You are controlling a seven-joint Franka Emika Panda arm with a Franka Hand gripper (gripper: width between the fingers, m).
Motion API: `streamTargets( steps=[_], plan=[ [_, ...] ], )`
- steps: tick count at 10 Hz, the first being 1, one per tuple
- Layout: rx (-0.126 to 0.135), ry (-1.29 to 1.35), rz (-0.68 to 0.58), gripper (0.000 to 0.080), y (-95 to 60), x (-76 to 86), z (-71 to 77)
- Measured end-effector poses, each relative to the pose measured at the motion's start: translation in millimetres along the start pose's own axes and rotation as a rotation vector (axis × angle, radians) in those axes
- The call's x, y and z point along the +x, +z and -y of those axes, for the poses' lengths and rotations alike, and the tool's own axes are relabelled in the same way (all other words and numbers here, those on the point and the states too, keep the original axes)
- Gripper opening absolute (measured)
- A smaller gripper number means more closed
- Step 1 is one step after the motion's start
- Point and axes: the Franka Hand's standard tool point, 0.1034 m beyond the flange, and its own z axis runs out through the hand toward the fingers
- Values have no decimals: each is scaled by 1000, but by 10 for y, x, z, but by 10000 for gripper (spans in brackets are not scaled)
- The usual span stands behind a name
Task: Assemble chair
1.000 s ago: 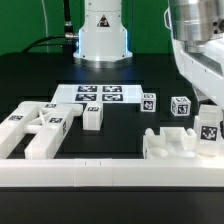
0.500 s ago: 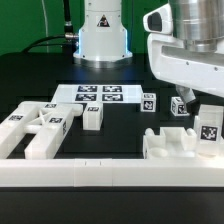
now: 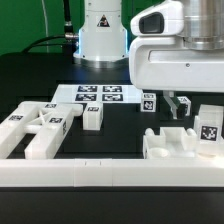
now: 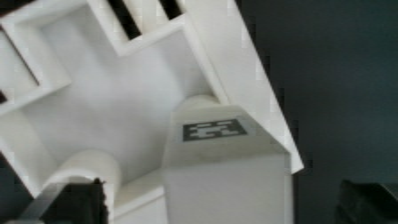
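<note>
The chair lies in loose glossy white pieces. A slotted slab (image 3: 172, 146) sits at the exterior view's right front, with a tagged block (image 3: 208, 130) standing on its right end. My gripper (image 3: 178, 110) hangs open just above and behind that slab, both dark fingers pointing down and the tagged block between them. In the wrist view the slab (image 4: 98, 95) fills the picture and a tagged post (image 4: 221, 150) runs up between my open gripper's (image 4: 222, 205) dark fingertips (image 4: 71, 203); I cannot tell whether they touch it.
More chair pieces (image 3: 35, 127) lie at the left front, with a small block (image 3: 92, 117) beside them and a tagged cube (image 3: 149, 102) further back. The marker board (image 3: 100, 95) lies in the middle. A long white border rail (image 3: 100, 172) runs along the front.
The arm has turned its hand toward the exterior view's left, hardly moving sideways and keeping its height. Its hand now covers the small tagged cube behind the slab. No piece has moved.
</note>
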Motion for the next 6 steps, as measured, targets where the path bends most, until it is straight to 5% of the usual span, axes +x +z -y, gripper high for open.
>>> streamTargets(
  steps=[4, 6],
  plan=[
    [-11, -210, -3, 649, 2, 14, -29],
    [-10, -202, -3, 383, 2, 14, -28]
  ],
)
